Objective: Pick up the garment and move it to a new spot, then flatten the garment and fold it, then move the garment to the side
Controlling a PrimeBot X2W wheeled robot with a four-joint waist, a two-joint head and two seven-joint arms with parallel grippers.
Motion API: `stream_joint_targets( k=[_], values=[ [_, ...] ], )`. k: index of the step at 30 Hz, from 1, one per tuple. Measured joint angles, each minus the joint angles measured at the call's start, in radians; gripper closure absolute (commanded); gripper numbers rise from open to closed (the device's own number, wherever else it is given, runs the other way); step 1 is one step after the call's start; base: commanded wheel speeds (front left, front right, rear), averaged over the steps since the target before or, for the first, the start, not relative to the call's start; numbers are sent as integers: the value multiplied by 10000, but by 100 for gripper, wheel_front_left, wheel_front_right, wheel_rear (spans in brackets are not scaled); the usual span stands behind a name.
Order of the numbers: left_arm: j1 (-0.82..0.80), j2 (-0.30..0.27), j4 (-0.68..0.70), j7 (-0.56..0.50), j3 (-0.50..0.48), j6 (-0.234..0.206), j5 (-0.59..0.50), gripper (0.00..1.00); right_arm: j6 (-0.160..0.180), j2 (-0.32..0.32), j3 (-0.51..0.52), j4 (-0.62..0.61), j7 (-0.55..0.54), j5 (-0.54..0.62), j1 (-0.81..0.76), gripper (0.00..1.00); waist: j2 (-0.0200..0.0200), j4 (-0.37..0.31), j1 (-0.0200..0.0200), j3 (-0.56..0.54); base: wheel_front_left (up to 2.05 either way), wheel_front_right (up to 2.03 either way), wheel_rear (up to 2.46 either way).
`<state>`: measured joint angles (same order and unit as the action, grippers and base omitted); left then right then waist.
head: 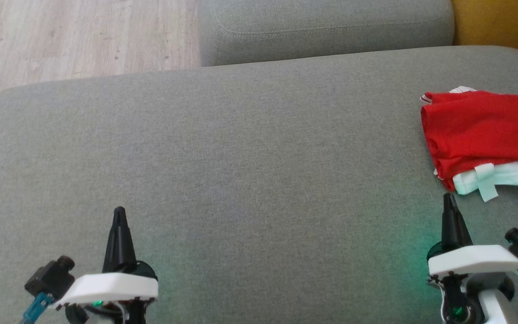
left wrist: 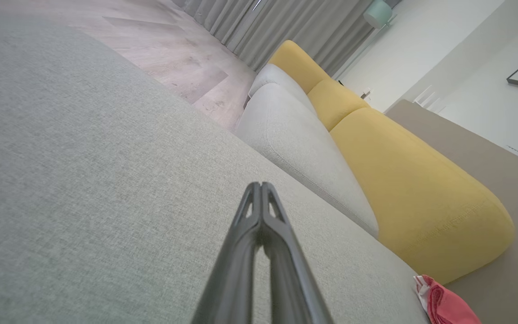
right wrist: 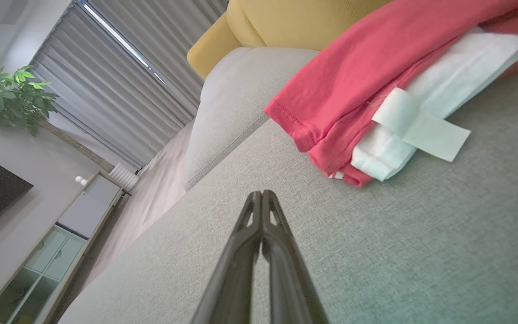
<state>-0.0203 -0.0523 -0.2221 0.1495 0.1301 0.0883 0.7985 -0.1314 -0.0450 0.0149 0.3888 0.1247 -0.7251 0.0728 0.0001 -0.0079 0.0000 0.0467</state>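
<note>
The garment [head: 481, 130] is a red piece with a white band and a pale tag, folded into a compact stack at the right edge of the grey sofa seat [head: 250, 162]. In the right wrist view the garment [right wrist: 367, 85] lies just ahead and to the right of my fingers. A corner of the garment [left wrist: 443, 301] peeks in at the lower right of the left wrist view. My right gripper [head: 449, 198] is shut and empty, its tip just short of the white band. My left gripper [head: 119, 211] is shut and empty, far to the left over bare cushion.
A second grey cushion [head: 326, 27] sits behind the seat, with a yellow backrest [left wrist: 412, 189] at the right. Wooden floor [head: 74, 36] lies beyond the seat's far left edge. Curtains, a plant [right wrist: 14, 99] and a cabinet [right wrist: 61, 234] stand far off.
</note>
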Motion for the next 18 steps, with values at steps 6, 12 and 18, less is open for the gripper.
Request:
stream_joint_targets(
  k=[6, 12, 18],
  values=[
    [-2, -4, -21, -161, -56, 8, 598, 100, 0, -2, 77, -73, -125, -629, -1, 100, 0, 6, 0, -32, 0, 0, 0],
    [-6, -4, -58, -330, -194, 12, 1218, 100, 0, -2, 194, -173, -301, -1273, -1, 100, 0, 12, 0, -63, 0, 0, 0],
    [-28, -12, -79, -443, -332, 13, 1720, 100, 0, -2, 244, -221, -472, -1802, -1, 100, 0, 16, 0, -90, 0, 0, 0]
  ],
)
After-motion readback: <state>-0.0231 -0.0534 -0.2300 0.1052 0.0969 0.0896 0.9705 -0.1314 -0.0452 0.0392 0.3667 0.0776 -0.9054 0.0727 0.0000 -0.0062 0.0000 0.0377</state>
